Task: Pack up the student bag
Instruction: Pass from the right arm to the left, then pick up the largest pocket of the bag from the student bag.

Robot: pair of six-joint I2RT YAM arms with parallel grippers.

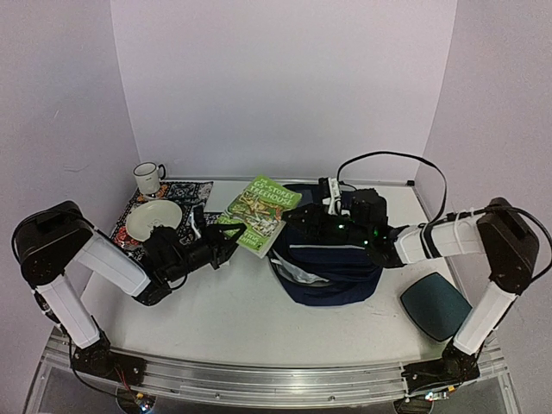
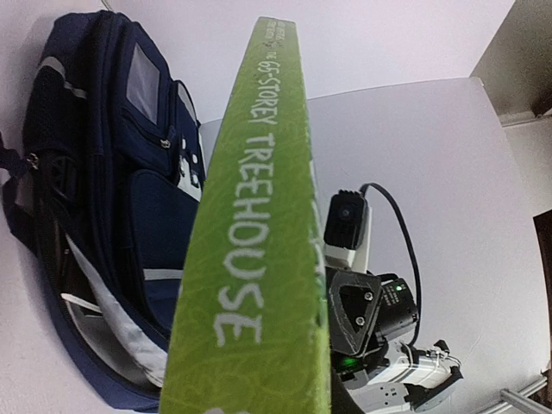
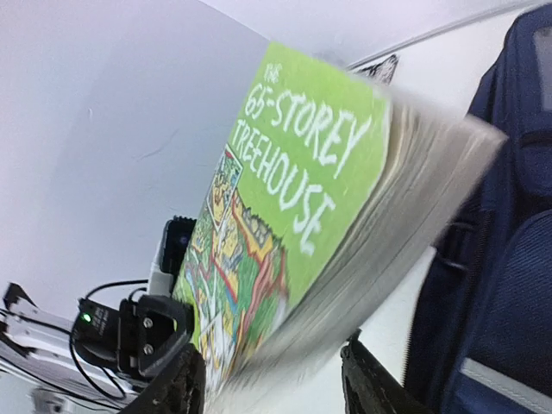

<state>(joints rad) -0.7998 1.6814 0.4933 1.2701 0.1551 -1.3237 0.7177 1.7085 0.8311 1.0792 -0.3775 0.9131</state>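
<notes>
The backpack (image 1: 332, 274) lies on the bench (image 1: 216, 302), right of centre and towards the far edge. The left jaws are pinched on the near corner of a green paperback (image 1: 261, 211), holding it tilted just beside the backpack. The right jaws straddle its opposite edge, spread wider than the pages and not gripping.

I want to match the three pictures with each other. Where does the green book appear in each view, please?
Top external: the green book is near the centre, tilted, just left of the navy backpack.
Left wrist: its spine runs up the middle; the backpack is on the left.
Right wrist: its cover fills the centre; the backpack is at the right edge.
Shared landmark: the navy backpack.
</notes>
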